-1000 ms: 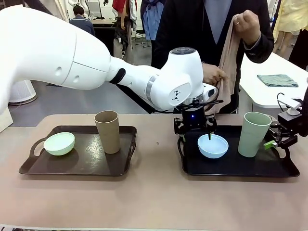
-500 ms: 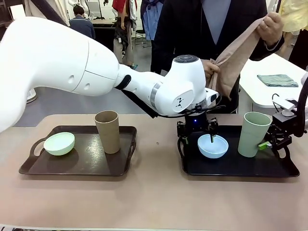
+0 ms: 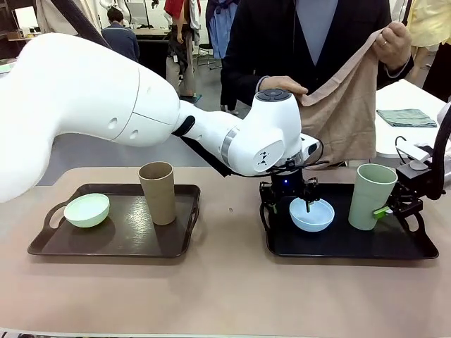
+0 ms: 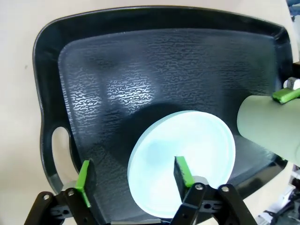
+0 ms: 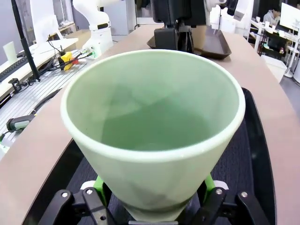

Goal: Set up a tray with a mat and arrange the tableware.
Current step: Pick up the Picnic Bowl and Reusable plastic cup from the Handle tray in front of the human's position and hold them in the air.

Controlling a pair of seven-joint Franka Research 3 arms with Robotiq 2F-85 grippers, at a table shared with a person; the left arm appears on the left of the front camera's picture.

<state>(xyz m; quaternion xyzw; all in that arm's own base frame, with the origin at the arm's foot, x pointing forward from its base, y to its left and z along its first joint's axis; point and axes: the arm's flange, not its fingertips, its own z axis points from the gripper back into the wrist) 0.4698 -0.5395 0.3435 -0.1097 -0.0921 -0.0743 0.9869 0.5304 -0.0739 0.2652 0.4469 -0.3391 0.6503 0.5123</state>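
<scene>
My left gripper (image 3: 287,208) (image 4: 133,173) hangs over the light blue bowl (image 3: 312,215) (image 4: 187,154) on the right black tray (image 3: 352,253) (image 4: 117,70). It is open and straddles the bowl's rim, one finger inside the bowl and one outside. My right gripper (image 3: 384,209) (image 5: 154,187) has the pale sage green cup (image 3: 371,197) (image 5: 150,122) between its fingers, pads against the lower wall. The cup stands upright on the same tray. Behind the table a person holds up a tan cloth mat (image 3: 345,105) with both hands.
A second, dark brown tray (image 3: 113,250) at the left carries a pale mint bowl (image 3: 87,210) and an upright tan-brown cup (image 3: 158,191). A folded grey-green cloth (image 3: 406,117) lies on a white table at the far right. Bare tabletop runs between and in front of the trays.
The person has spread the tan mat out wider between both hands. My right gripper has slid in against the sage green cup. My left gripper has stayed over the blue bowl.
</scene>
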